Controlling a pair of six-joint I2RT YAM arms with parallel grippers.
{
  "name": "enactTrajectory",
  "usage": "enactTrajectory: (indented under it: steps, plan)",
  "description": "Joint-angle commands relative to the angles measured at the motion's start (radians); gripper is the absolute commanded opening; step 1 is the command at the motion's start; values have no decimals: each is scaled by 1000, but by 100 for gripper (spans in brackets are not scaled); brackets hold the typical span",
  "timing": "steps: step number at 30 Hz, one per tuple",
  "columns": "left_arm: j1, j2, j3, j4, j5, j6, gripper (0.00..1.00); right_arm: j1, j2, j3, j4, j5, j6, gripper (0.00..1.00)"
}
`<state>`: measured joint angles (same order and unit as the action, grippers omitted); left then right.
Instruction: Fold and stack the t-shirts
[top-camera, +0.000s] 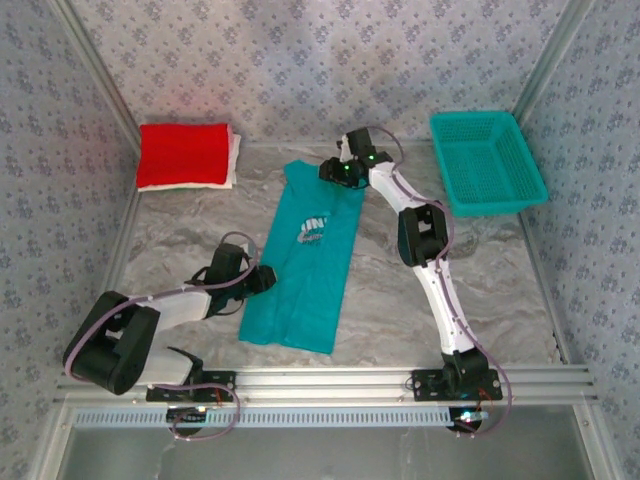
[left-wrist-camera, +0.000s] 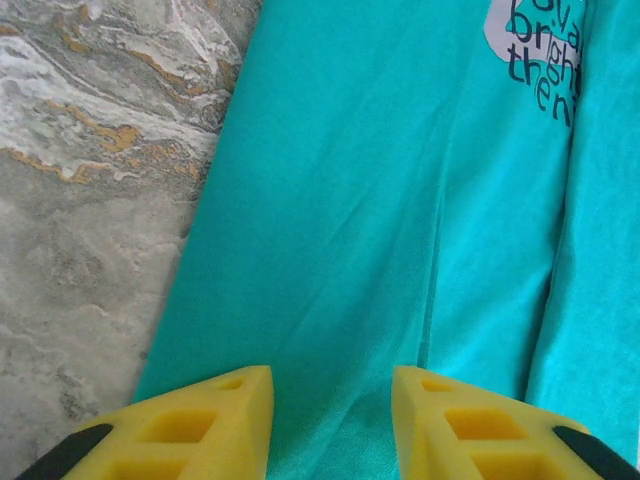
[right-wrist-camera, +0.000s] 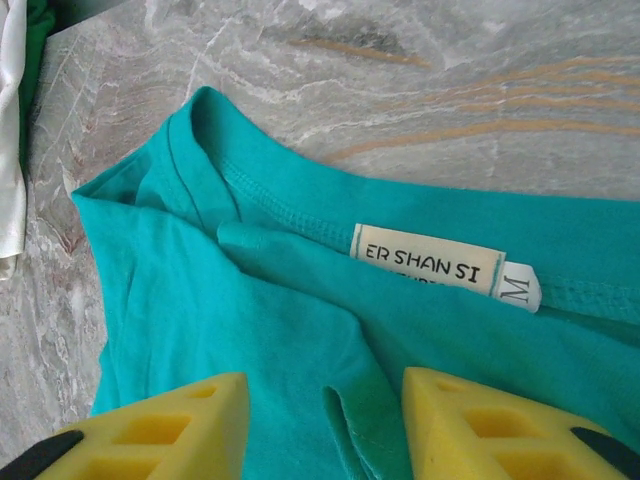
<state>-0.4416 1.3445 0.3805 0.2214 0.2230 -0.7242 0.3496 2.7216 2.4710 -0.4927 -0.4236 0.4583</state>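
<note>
Left claw (left-wrist-camera: 330, 400) spread over the teal t-shirt (left-wrist-camera: 380, 200), table (left-wrist-camera: 90, 200) just past its edge; right claw (right-wrist-camera: 325, 405) spread at the collar (right-wrist-camera: 290, 205).

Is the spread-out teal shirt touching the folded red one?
Apart. The top view shows bare marble table between the teal shirt and the red shirt.

Left tool (left-wrist-camera: 330, 388), right tool (right-wrist-camera: 325, 385) (jaws apart)
</note>
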Motion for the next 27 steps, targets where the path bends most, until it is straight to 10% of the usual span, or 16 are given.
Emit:
enactTrajectory:
  steps: [1, 11, 18, 23, 27]
  plan:
    - [-9, 47, -38, -167, -18, -13, 37, 18, 12, 28, -42, -48, -37, 40]
    - [-9, 82, -31, -151, -18, -11, 37, 25, -35, -18, -20, -118, -7, 3]
    - [-9, 91, -26, -146, -22, -12, 37, 12, -95, -31, -18, -118, 9, 0]
    - [-9, 103, -24, -143, -21, -11, 37, 17, -122, -38, -58, -2, -50, 42]
    - [-9, 110, -22, -139, -22, -7, 37, 22, -91, -27, -84, 57, -85, 48]
